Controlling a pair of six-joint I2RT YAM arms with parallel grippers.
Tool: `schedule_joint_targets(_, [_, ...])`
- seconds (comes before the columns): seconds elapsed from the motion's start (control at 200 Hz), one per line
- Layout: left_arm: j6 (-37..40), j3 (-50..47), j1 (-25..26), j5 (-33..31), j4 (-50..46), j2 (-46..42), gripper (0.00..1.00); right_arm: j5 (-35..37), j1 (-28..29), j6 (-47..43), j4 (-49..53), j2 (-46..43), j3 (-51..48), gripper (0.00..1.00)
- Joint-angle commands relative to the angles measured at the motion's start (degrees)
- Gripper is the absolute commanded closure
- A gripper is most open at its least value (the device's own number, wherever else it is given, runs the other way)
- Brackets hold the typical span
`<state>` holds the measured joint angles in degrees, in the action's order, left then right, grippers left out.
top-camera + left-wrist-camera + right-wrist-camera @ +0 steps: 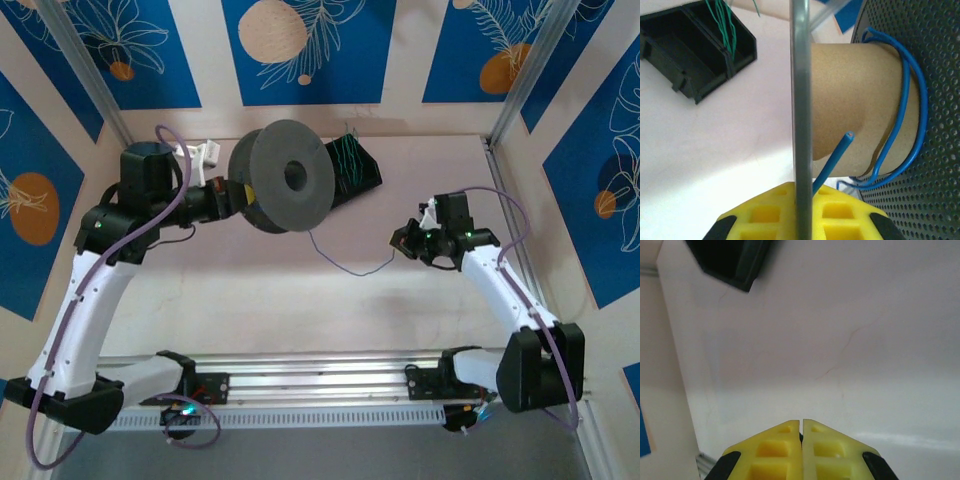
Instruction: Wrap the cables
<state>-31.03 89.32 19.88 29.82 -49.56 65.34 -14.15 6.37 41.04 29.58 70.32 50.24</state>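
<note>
**A:** Left gripper [801, 194], what's it doing?
**B:** Clamped tight on the spool [285, 175]. The yellow fingers [765, 215] pinch the thin edge of the near flange [800, 75]. The spool is held out in front of the left arm, high above the table.

**A:** Blue cable [916, 100]?
**B:** A few loose turns go round the cardboard core [855, 85], bunched against the perforated far flange [940, 150]. One cut end [848, 136] pokes out free over the core, near the fingers. From above, a loose tail leaves the spool, sags across the tabletop [280, 310] and runs toward the right gripper [402, 243].

**A:** Right gripper state?
**B:** Fingers pressed together, no gap in the wrist view, nothing visible between them. It sits low over bare tabletop, on the right, well apart from the spool.

**A:** Is it pinching the tail?
**B:** Can't tell. From above, the tail ends right at the gripper, but the contact point is too small to read.

**A:** Green cables [346, 152]?
**B:** In the black tray at the far side, behind the spool. The left wrist view shows thin green strands running down along a divider. Can't tell which compartment.

**A:** Anything touching the tray?
**B:** From above the spool overlaps its left end. They don't touch; the spool is held well above it.
</note>
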Motion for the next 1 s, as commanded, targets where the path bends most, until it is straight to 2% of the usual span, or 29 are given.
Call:
schedule_joint_targets(0.0, [5.6,2.0,-0.6,7.6,-1.5,-2.3,1.0,4.7,-3.0,-1.0,0.7,3.2,4.3,1.0])
schedule_joint_targets(0.2, [9.0,-2.0,-0.5,11.8,-2.7,-3.3,1.0,18.1,-4.4,3.5,2.0,9.5,11.9,1.0])
schedule_joint_targets(0.34, [11.4,-4.2,0.9,12.1,-4.0,-3.0,1.0,19.3,-5.5,6.2,2.7,13.9,18.7,1.0])
schedule_joint_targets(0.585, [17.1,-4.9,10.4,0.4,-10.8,0.0,1.0,19.3,-5.9,7.6,6.5,19.0,31.7,1.0])
schedule_joint_targets(0.8, [17.0,-7.8,17.8,-7.9,-10.6,2.9,1.0,15.2,-5.6,8.8,7.8,20.2,40.0,1.0])
schedule_joint_targets(0.995, [16.2,-9.0,22.7,-13.9,-10.0,7.4,1.0,11.9,-2.2,10.0,7.0,20.1,45.6,1.0])
